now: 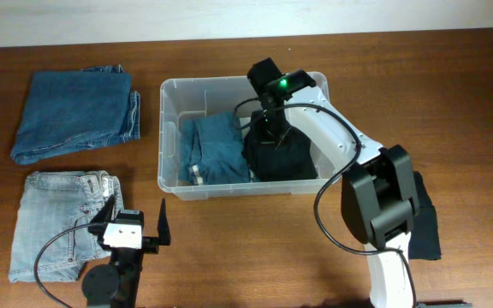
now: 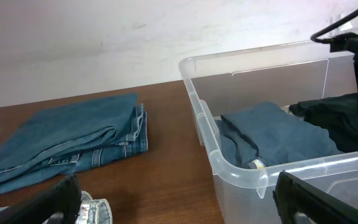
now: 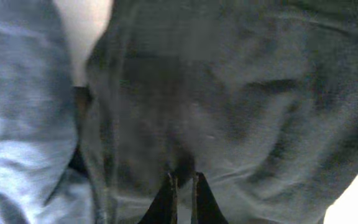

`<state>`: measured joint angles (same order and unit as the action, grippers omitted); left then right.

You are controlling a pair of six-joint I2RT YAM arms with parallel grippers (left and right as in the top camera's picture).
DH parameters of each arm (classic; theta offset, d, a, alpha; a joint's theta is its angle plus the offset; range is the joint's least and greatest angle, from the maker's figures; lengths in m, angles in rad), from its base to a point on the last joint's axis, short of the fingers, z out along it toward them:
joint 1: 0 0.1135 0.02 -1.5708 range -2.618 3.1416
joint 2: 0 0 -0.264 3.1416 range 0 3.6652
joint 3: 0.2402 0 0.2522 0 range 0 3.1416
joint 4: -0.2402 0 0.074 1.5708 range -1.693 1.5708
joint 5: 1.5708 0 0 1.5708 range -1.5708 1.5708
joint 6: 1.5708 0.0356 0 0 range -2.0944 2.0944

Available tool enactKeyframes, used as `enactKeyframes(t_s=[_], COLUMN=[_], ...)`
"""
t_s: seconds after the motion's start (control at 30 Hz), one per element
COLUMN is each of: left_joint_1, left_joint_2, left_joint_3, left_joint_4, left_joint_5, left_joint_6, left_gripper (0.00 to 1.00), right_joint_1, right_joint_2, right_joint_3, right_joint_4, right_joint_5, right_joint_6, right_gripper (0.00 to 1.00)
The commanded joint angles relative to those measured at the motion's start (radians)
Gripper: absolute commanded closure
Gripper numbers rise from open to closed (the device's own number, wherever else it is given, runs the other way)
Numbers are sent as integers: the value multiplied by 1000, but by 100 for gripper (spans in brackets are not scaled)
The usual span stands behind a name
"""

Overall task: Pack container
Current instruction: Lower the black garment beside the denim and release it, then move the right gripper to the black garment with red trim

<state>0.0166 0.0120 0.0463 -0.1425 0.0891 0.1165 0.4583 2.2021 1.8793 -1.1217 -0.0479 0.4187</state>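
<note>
While tamping the black garment [image 1: 279, 152] with the right end effector [image 3: 182, 186] pressed together (left end effector [image 1: 133, 220] spread), press flat beside the jeans [image 1: 216, 147], clear of the container [image 1: 169, 128] wall.

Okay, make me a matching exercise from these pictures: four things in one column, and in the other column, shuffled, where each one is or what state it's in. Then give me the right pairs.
Things:
1. black garment
2. pale jeans
3. left end effector
4. right end effector

Places or states:
A. open, outside the container
B. lying on the table, left of the container
C. lying inside the container, right part
D. shut, tips against dark cloth

Pairs: 1-C, 2-B, 3-A, 4-D
</note>
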Motion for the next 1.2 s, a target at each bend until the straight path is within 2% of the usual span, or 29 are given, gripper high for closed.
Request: enactKeyframes(t_s=[0.0, 0.17, 0.47, 0.6, 0.73, 0.83, 0.9, 0.93, 1.03, 1.07, 1.1, 1.17], left_joint_1=[5, 5, 5, 5, 5, 5, 5, 5, 5, 5, 5, 5], left_joint_2=[-6, -6, -6, -6, -6, -6, -6, -6, -6, -6, -6, -6], left_joint_3=[-6, -6, -6, -6, -6, -6, -6, -6, -6, -6, -6, -6], left_joint_4=[0, 0, 0, 0, 0, 0, 0, 0, 0, 0, 0, 0], left_joint_5=[-7, -7, -7, -7, -7, -7, -7, -7, -7, -7, -7, -7], left_joint_6=[16, 16, 16, 16, 16, 16, 16, 16, 16, 16, 16, 16], left_gripper=[1, 1, 1, 0, 1, 1, 1, 1, 1, 1, 1, 1], right_joint_1=[19, 32, 39, 29, 15, -3, -29, -48, -111, -139, -159, -216], right_joint_2=[-19, 26, 34, -13, -90, -148, -197, -222, -294, -320, -341, -390], right_joint_3=[-11, -55, -55, 36, 229, 378, 463, 485, 498, 494, 484, 471], right_joint_4=[17, 81, 73, -19, -201, -355, -460, -498, -569, -578, -577, -577], right_joint_5=[-11, -13, -13, 12, 110, 203, 234, 241, 240, 233, 219, 197], right_joint_6=[-3, -3, -3, -4, -48, -47, -46, -44, -44, -51, -61, -65], right_gripper=[96, 96, 96, 96, 95, 89, 79, 68, 47, 16, 3, 0])
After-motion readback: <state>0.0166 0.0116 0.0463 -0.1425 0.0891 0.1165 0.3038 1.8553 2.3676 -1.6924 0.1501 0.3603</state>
